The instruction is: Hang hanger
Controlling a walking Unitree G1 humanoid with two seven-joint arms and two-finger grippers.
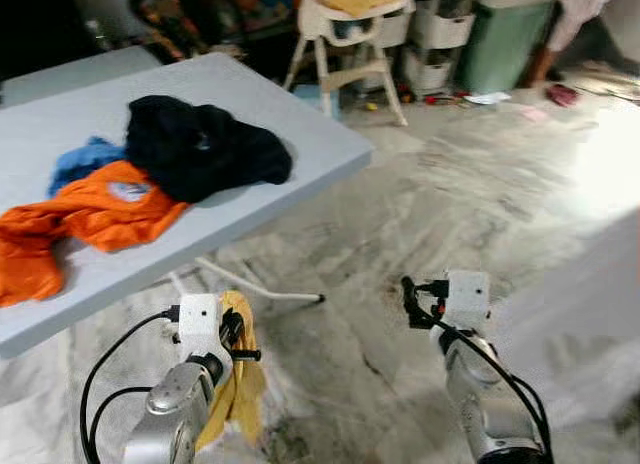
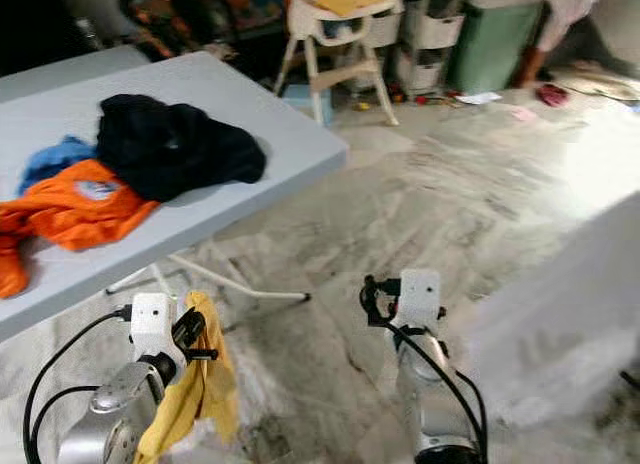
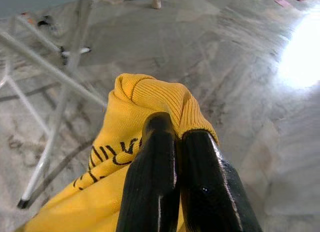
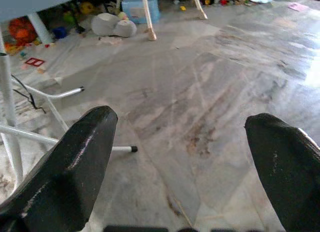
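Two grippers hang low in front of us over the pale marbled floor (image 1: 480, 194). Our left gripper (image 3: 175, 137) has its black fingers pressed together on a yellow garment (image 3: 145, 102); no hanger can be made out in these pictures. The cloth is a ribbed yellow knit with black lettering on it, and a rolled, folded edge bulges up just past the fingertips. From the head camera we see the rest of it drooping down below and beside the left gripper (image 1: 236, 329), clear of the table and hanging above the floor.

Our right gripper (image 4: 182, 142) is spread wide, fingers well apart with nothing between them, held over bare floor to the right of the table.

On the light blue table (image 1: 300, 114) to our left lie three more garments: a black one (image 1: 200, 144) overlapping an orange one (image 1: 90, 214), with a blue one (image 1: 80, 159) peeking out behind them. The table's white metal legs (image 1: 260, 289) stand near the yellow cloth. A white high chair (image 1: 355, 34) stands farther back.
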